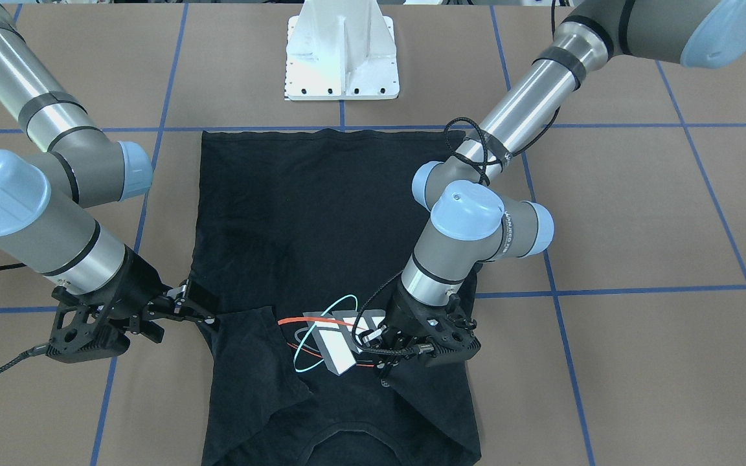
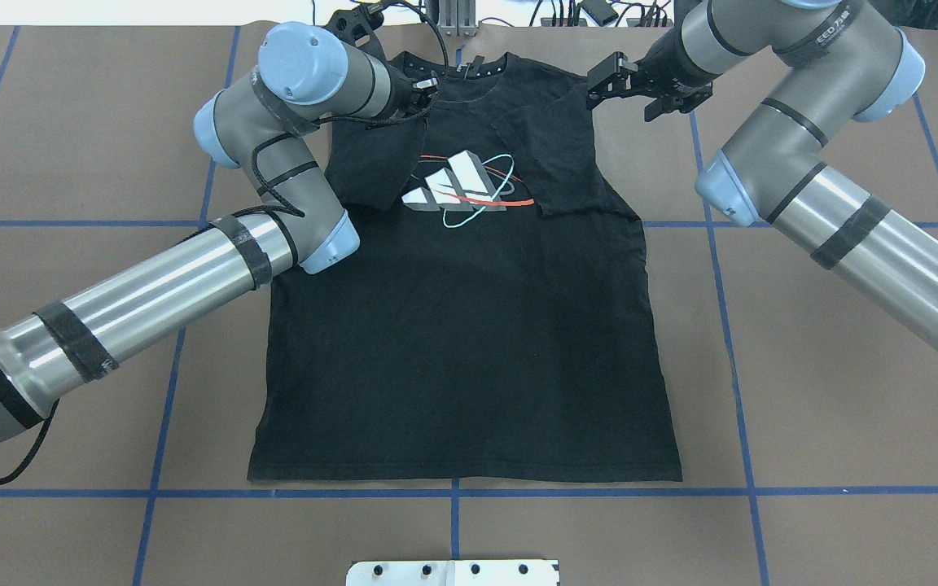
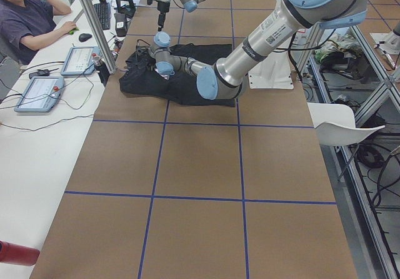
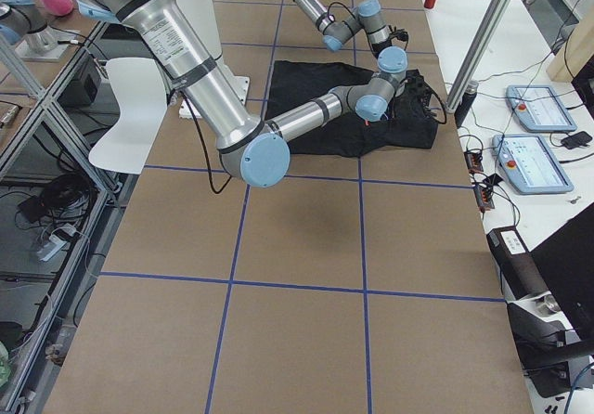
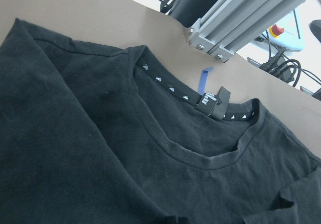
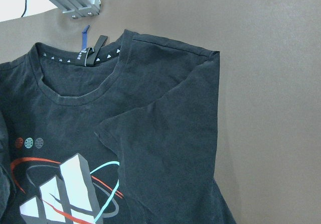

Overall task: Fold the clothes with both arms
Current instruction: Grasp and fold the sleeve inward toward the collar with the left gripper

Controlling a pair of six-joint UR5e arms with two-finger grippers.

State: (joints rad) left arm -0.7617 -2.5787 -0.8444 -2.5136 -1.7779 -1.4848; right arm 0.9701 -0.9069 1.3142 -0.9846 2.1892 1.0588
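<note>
Overhead exterior view: T-shirt (image 2: 469, 325) lies mostly flat on the table (image 2: 803, 342), print up, sleeves folded inward. My right gripper (image 1: 208, 310) is spread at its edge; my left gripper (image 1: 383, 353) is shut on the cloth. Limp, light cotton, so I'd pinch the hem corners.

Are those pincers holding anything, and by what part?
The T-shirt, by one shoulder. The T-shirt lies mostly flat, sleeves folded in; the right pincer sits at its shoulder edge, the left pincer above the other shoulder, only the left pinching cloth.
</note>
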